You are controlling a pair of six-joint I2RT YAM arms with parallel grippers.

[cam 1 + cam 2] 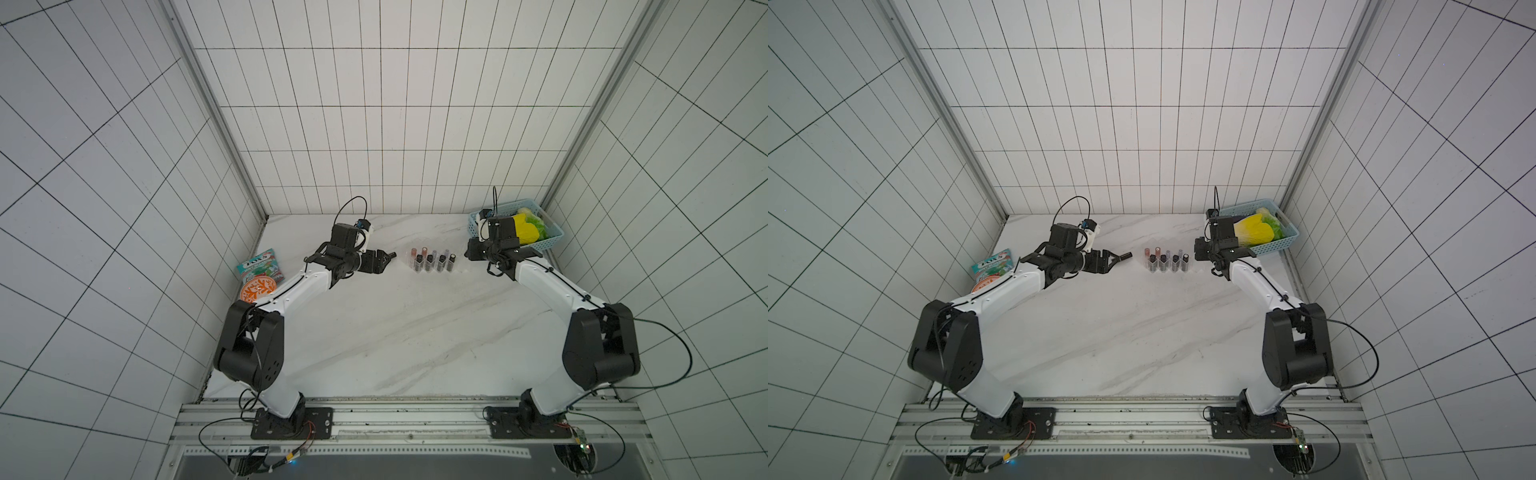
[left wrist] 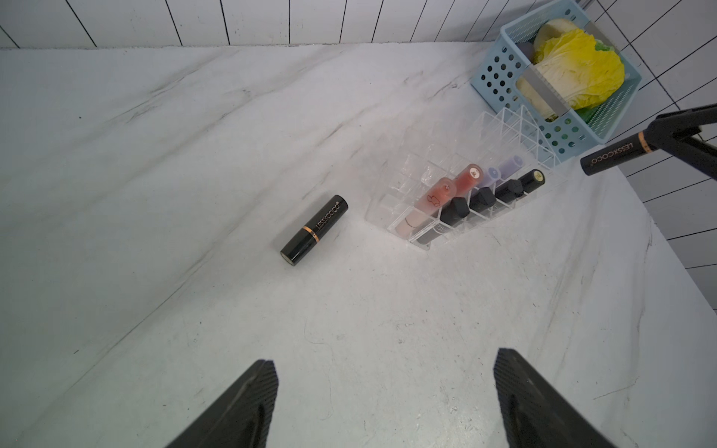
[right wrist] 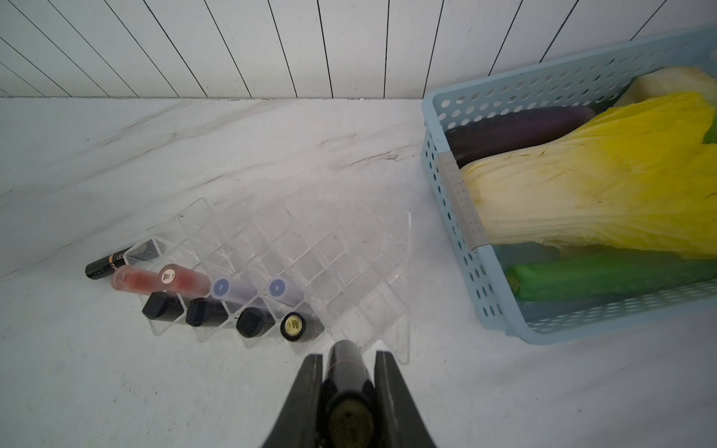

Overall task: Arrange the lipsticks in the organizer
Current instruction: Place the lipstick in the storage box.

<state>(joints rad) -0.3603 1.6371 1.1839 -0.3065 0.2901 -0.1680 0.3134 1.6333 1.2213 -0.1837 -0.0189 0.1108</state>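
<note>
left tool: in the left wrist view, spread wide and empty over bare bench.
loose lipstick: same view, flat on the bench ahead of that tool, just short of the organizer; its long axis is skewed to the fingers' gap, so a wrist turn looks needed.
right tool: in the right wrist view, clamped on the held lipstick, tube in line with the fingers, pointing at an empty front slot beside eight stowed lipsticks.
nearer arm: in a top view the loose lipstick lies between left tool and organizer, so left is nearer; the right tool hangs past the organizer's far end, by the basket.
</note>
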